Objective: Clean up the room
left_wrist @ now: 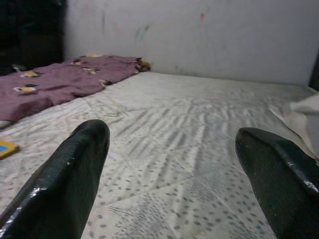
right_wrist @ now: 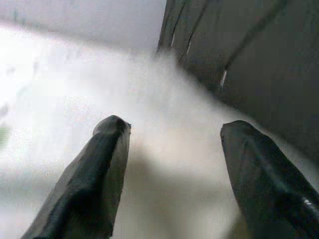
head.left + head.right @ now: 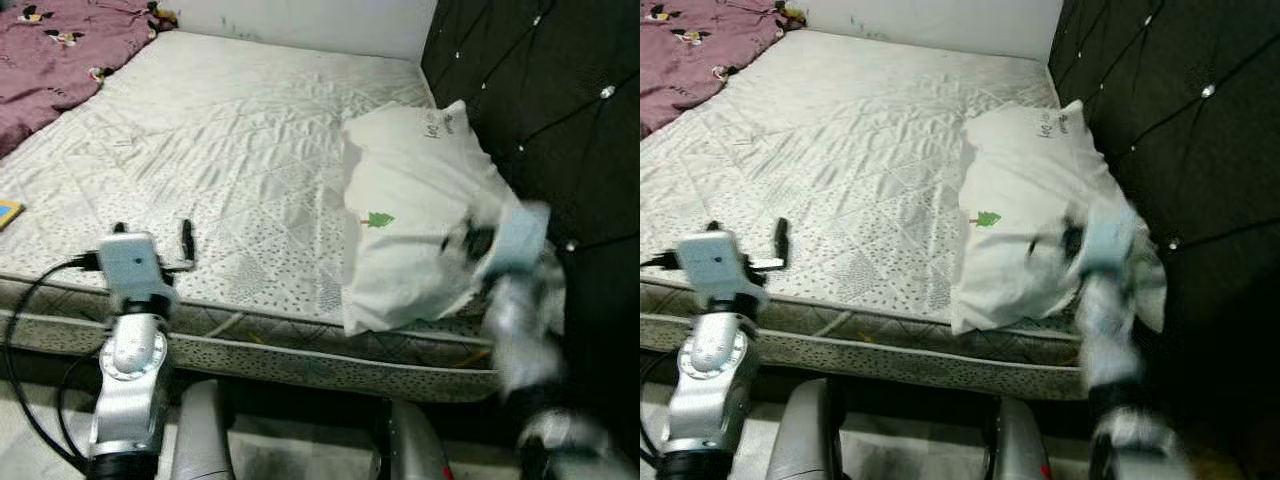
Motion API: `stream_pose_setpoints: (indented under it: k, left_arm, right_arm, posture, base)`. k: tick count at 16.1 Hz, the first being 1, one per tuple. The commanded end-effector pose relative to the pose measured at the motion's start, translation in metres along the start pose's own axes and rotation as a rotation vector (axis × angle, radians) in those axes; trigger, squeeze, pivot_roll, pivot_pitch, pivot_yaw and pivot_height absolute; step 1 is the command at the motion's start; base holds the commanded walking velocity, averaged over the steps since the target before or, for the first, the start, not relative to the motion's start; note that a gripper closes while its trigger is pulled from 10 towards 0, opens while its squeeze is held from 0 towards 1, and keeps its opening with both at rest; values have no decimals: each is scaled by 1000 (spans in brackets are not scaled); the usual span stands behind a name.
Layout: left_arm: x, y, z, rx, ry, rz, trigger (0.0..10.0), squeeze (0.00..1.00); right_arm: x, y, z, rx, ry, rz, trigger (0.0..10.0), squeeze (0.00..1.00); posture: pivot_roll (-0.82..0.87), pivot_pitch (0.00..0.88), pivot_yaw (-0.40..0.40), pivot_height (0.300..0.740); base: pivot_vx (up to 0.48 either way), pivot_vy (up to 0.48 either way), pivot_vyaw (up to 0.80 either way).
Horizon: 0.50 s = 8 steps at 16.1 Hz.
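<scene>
Left eye view tells you most of it tbh: cleanup looks barely halfway. The white pillow [image 3: 415, 215] sits at the near right corner of the mattress [image 3: 220, 150], up against the dark tufted headboard [image 3: 540, 90], its lower edge hanging a bit over the bed's side, so that bit looks roughly placed but not squared. Still left imo: the maroon blanket [image 3: 55, 45] is bunched in the far left corner, w/ small cartoon figures printed on it, and a yellow-blue thing [image 3: 8, 212] lies at the left edge.

Right gripper [image 2: 172, 164] is blurred in the head cams, right by the pillow's lower right side; wrist cam shows its fingers spread w/ pillow fabric just ahead, nothing pinched. Left gripper [image 1: 172, 169] hovers over the near edge of the mattress, fingers wide apart, holding nothing.

Surface: bare quilted mattress, no sheet, a few creases. Room: pale wall [image 1: 199, 35] w/ some scuff marks behind the bed, floor below barely visible.
</scene>
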<state>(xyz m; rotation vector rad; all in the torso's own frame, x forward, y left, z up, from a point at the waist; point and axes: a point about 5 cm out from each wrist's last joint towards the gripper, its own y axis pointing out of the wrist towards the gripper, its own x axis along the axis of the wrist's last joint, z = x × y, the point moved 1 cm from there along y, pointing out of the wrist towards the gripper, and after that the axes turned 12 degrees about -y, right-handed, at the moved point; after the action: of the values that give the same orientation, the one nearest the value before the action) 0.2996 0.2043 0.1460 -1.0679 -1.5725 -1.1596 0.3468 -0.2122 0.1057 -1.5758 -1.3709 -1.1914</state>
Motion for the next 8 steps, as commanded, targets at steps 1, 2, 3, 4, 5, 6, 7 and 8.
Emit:
stream_pose_setpoints:
  k: [1, 2, 3, 4, 5, 6, 7, 8]
  left_arm:
    - [4, 3, -2, -5, -5, -20, 10000, 0]
    - [7, 4, -1, 8, -8, -36, 10000, 0]
    - [7, 3, -1, 10, -12, -40, 10000, 0]
    - [7, 2, -1, 11, -13, -41, 10000, 0]
    - [7, 1, -1, 10, -15, -40, 10000, 0]
    - [5, 0, -3, 5, -20, -33, 10000, 0]
    - [3, -2, -4, 0, -23, -28, 10000, 0]
    - [3, -3, -4, 0, -24, -27, 10000, 0]
  right_arm:
    - [13, 3, -6, -16, 1, -46, 10000, 1000]
    - [18, -5, -4, -1, 11, -83, 10000, 1000]
    - [24, -6, -2, 12, 24, -103, 10000, 1000]
    - [28, -6, -1, 22, 29, -118, 10000, 1000]
    - [41, -5, 3, 50, 45, -167, 10000, 1000]
    - [55, -4, 6, 76, 49, -231, 10000, 0]
    - [63, -3, 3, 70, 53, -254, 10000, 0]
    - [64, -3, 2, 65, 65, -250, 10000, 0]
  posture:
    - [40, 0, -89, 531]
    - [39, 0, -87, 531]
    - [36, 0, -86, 531]
    - [26, 0, -80, 531]
    - [20, 0, -78, 531]
    - [16, 0, -80, 536]
    - [12, 0, -78, 545]
    - [12, 0, -76, 550]
  base:
    - [0, 0, 0]
    - [0, 0, 0]
    - [0, 0, 0]
    - [0, 0, 0]
    - [0, 0, 0]
    - [0, 0, 0]
    - [0, 0, 0]
    - [0, 0, 0]
